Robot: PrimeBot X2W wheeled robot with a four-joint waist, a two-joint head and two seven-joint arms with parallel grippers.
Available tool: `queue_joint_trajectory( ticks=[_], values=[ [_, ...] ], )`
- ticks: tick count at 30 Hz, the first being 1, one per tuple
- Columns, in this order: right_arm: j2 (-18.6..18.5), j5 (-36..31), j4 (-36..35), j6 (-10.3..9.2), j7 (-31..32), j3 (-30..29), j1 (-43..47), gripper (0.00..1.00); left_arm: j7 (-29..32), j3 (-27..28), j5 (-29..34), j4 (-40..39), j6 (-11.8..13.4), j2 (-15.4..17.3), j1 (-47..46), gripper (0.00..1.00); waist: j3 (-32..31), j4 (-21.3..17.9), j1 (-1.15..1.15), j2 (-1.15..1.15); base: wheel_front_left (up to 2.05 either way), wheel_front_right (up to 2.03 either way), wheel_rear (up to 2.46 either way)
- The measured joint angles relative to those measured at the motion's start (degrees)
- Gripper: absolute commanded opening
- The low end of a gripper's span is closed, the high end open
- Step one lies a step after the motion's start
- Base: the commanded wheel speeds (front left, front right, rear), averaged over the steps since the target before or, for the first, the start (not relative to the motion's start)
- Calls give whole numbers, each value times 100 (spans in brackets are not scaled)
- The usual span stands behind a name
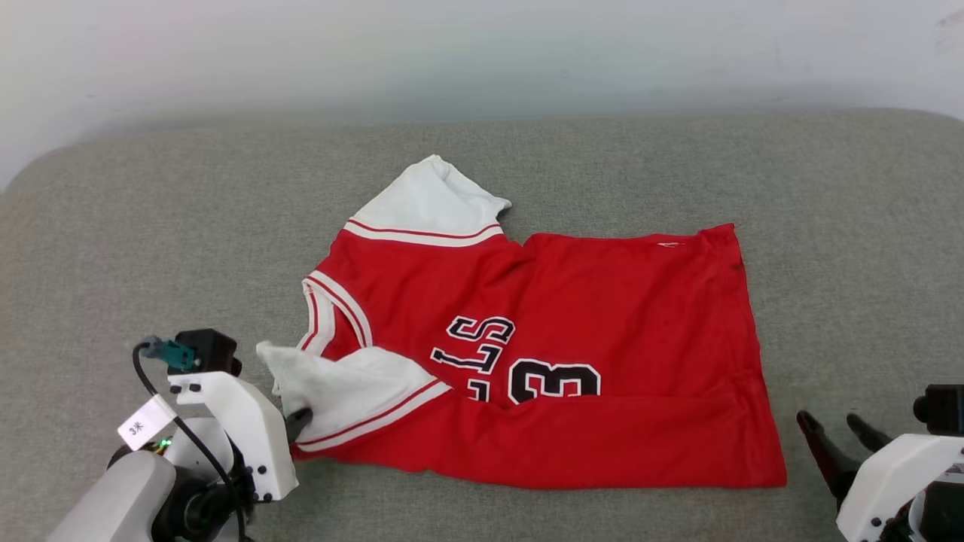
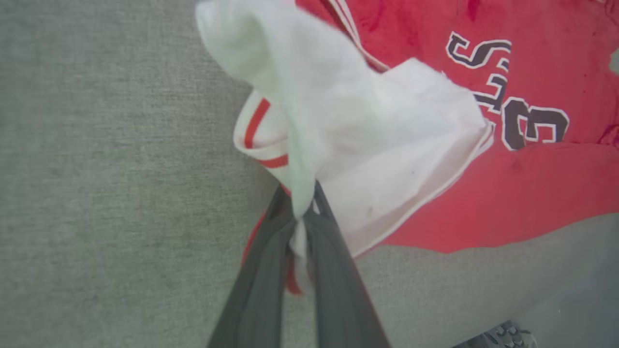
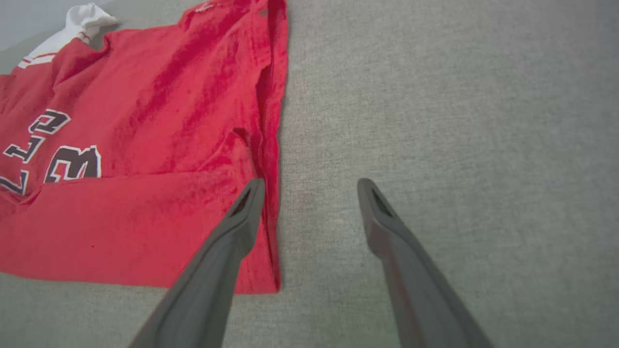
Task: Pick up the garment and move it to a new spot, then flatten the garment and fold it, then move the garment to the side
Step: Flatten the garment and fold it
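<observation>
Grey fabric-covered table (image 1: 151,226), pale wall (image 1: 482,53) behind it.

Garment (image 1: 602,316) lies mid-table, spread mostly flat, collar (image 1: 331,309) toward the left arm, hem (image 1: 753,339) toward the right arm. Its near long edge is already folded up over the body and covers the lower half of the lettering and number. Near sleeve (image 1: 339,384) is raised off the body in a bunch; far sleeve (image 1: 429,199) sticks out flat past the garment's far edge.

Left gripper (image 1: 299,416) sits at the garment's near collar-side corner, jaws clamped on the white cloth of the near sleeve; the left wrist view shows the fabric pinched between the fingertips (image 2: 285,212). Right gripper (image 1: 828,418) sits just off the garment's near hem corner, jaws spread, nothing in them. In the right wrist view one finger (image 3: 242,217) overlaps the hem edge; contact can't be told.

Status, my read:
- pick and relocate: looks done
- flatten: done apart from small wrinkles
- fold: in progress; first lengthwise fold is in, near sleeve tuck under way
- left: far sleeve and far edge in, crosswise fold, then shift garment to the side
</observation>
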Motion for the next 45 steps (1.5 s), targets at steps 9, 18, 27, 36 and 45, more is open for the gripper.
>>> queue_joint_trajectory(
  ticks=[9, 18, 27, 36, 45],
  values=[
    [-82, 179, -116, 0, 1238, 408, -26, 100, -8, 47, 87, -720, 210, 189, 131, 0, 149, 71, 0, 0, 0, 0, 0],
    [-53, 326, 416, -2, 1477, 847, -377, 100, -19, 42, 97, -826, 231, 170, 112, 0, 444, 189, 0, 0, 0, 0, 0],
    [-131, 491, 528, 0, 1406, 980, -511, 0, -169, 47, 138, -840, 254, 154, 137, 0, 385, 213, 1, 0, 0, 0, 0],
    [-321, 609, 236, 0, 1523, 1128, -9, 0, -181, -40, 118, -1110, 498, 280, 814, 0, -386, 196, 0, 0, 0, 0, 0],
    [-297, 658, -151, 0, 1804, 1025, 758, 0, -122, 16, -92, -1523, 883, 513, 1759, 0, -996, 206, 0, 0, 0, 0, 0]
  ],
)
